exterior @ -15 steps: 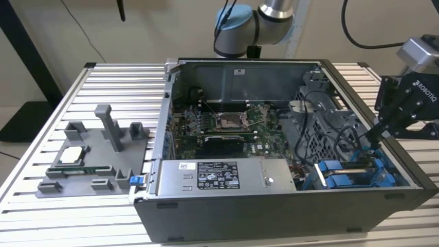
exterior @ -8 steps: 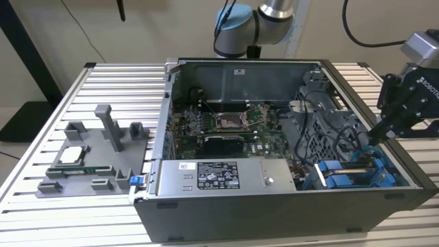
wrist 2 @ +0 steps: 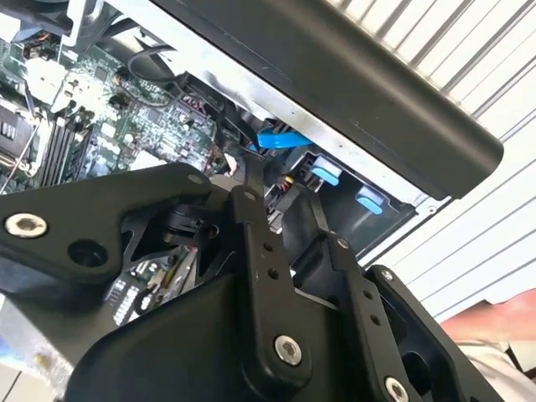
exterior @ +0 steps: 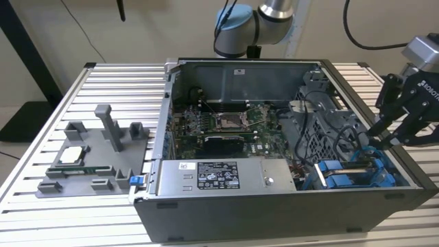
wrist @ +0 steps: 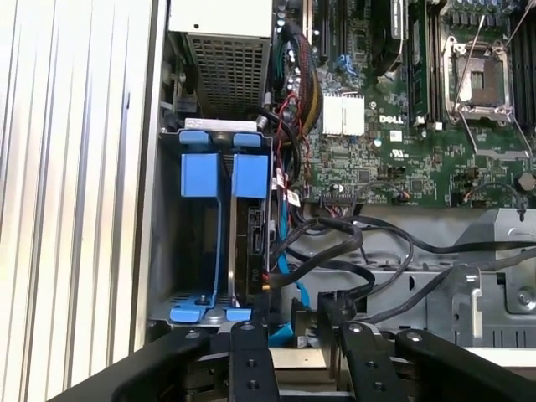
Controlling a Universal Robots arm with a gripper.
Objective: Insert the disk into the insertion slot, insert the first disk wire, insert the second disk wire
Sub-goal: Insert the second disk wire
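Note:
The disk (wrist: 251,243) sits edge-on in the insertion slot (wrist: 219,172), a grey drive cage with blue trim, between blue carrier tabs. In the exterior view the slot (exterior: 346,177) is at the front corner of the open computer case, on that view's right. My gripper (exterior: 387,139) hangs over the case wall just beyond the cage. It (wrist: 295,331) is at the disk's cable end. A blue disk wire (wrist: 280,268) and a black plug (wrist: 333,300) on black cables lie right at its tip. The second wrist view shows the gripper (wrist 2: 285,209) near the blue wire (wrist 2: 276,138) and red-yellow leads.
The case also holds a grey power-supply box (exterior: 219,177) at the front and the motherboard (exterior: 230,123) in the middle. A grey fixture plate (exterior: 96,154) with small parts lies on the ribbed table at the exterior view's left. Loose black cables (wrist: 377,251) loop beside the cage.

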